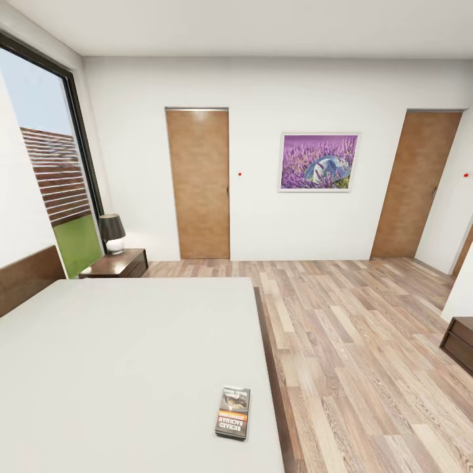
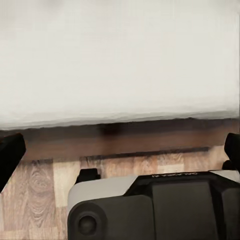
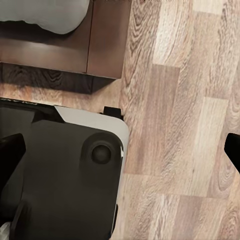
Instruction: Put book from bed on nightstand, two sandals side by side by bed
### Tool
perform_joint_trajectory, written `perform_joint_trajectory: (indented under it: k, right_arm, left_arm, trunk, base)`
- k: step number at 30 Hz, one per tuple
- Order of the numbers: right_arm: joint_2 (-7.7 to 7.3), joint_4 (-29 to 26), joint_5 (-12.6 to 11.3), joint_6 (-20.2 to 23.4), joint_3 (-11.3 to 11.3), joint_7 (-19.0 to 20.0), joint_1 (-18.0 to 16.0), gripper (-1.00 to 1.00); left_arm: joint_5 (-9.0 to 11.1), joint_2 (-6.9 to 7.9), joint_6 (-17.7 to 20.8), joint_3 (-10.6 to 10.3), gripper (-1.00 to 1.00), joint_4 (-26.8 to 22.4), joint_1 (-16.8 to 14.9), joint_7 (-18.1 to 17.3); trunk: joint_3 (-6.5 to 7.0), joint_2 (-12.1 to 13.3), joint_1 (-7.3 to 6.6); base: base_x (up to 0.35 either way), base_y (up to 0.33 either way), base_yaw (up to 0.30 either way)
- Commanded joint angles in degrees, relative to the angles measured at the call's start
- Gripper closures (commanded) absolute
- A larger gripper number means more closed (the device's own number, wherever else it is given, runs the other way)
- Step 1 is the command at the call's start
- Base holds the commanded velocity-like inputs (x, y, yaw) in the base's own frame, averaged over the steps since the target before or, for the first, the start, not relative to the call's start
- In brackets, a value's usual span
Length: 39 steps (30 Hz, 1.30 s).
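The book (image 1: 233, 412) lies flat on the white mattress of the bed (image 1: 118, 348), close to its near right edge, with its orange band showing. A dark wooden nightstand (image 1: 119, 263) stands at the bed's far left corner, beside the headboard (image 1: 26, 277). The sandals are out of view. In the left wrist view my left gripper (image 2: 120, 152) hangs open over the mattress side and the wooden bed frame (image 2: 120, 140). My right gripper (image 3: 120, 150) is open above the plank floor (image 3: 180, 100) near the bed's corner (image 3: 60, 45). Neither holds anything.
A black-shaded lamp (image 1: 112, 232) sits on the nightstand. Two brown doors (image 1: 198, 184) (image 1: 415, 184) and a lavender picture (image 1: 318, 161) line the far wall. A dark cabinet (image 1: 460, 343) juts in at right. My grey-and-black base (image 3: 65, 170) sits under both wrists.
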Motion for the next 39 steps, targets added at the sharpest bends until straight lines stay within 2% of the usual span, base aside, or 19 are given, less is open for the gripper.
perform_joint_trajectory:
  k: [1, 8, 13, 15, 22, 27, 35, 39]
  right_arm:
    - [-0.01, 0.09, -0.59, -0.1, 0.47, 0.07, -0.04, -1.0]
    - [-0.04, 0.06, -0.72, -0.11, 0.37, 0.07, -0.04, -1.0]
    - [0.0, 0.04, -0.8, -0.16, 0.33, 0.07, -0.04, -1.0]
    - [0.01, 0.04, -0.82, -0.18, 0.32, 0.07, -0.04, -1.0]
    - [0.15, -0.05, -0.81, -0.24, 0.28, 0.07, -0.04, -1.0]
    - [0.1, -0.14, -0.88, -0.28, 0.13, 0.07, -0.04, -1.0]
    - [-0.38, -0.22, -0.96, -0.34, 0.05, 0.01, -0.04, -1.0]
    - [-1.17, -0.59, -0.97, -0.57, -1.19, -0.03, -0.04, -1.0]
  left_arm:
    - [0.29, 0.02, 2.34, -0.33, -1.0, -2.85, -0.07, 0.27]
    - [0.35, -0.1, 15.36, -0.38, -1.0, -20.54, -0.35, 0.33]
    - [0.57, -0.15, 20.32, -0.35, -1.0, -29.38, -1.09, 0.33]
    - [0.6, -0.16, 22.49, -0.28, -1.0, -31.92, -2.87, 0.31]
    - [0.59, -0.4, 25.16, -0.16, -1.0, -32.74, -8.57, 0.23]
    - [0.67, -0.42, 25.49, -0.09, -1.0, -31.77, -12.22, 0.28]
    - [0.94, -0.62, 24.57, -0.03, -1.0, -25.12, -18.32, 0.29]
    - [1.06, -0.72, 22.88, 0.0, -1.0, -22.16, -20.91, 0.34]
  trunk:
    - [-0.03, -0.04, 0.02]
    - [-0.03, -0.04, 0.02]
    - [-0.03, -0.04, 0.02]
    - [-0.03, -0.04, 0.02]
    - [-0.03, -0.04, 0.02]
    - [-0.03, -0.04, 0.02]
    - [-0.03, -0.04, 0.02]
    - [-0.03, -0.04, 0.02]
  base:
    - [0.0, 0.0, 0.0]
    - [0.0, 0.0, 0.0]
    - [0.0, 0.0, 0.0]
    - [0.0, 0.0, 0.0]
    - [0.0, 0.0, 0.0]
    - [0.0, 0.0, 0.0]
    - [0.0, 0.0, 0.0]
    - [0.0, 0.0, 0.0]
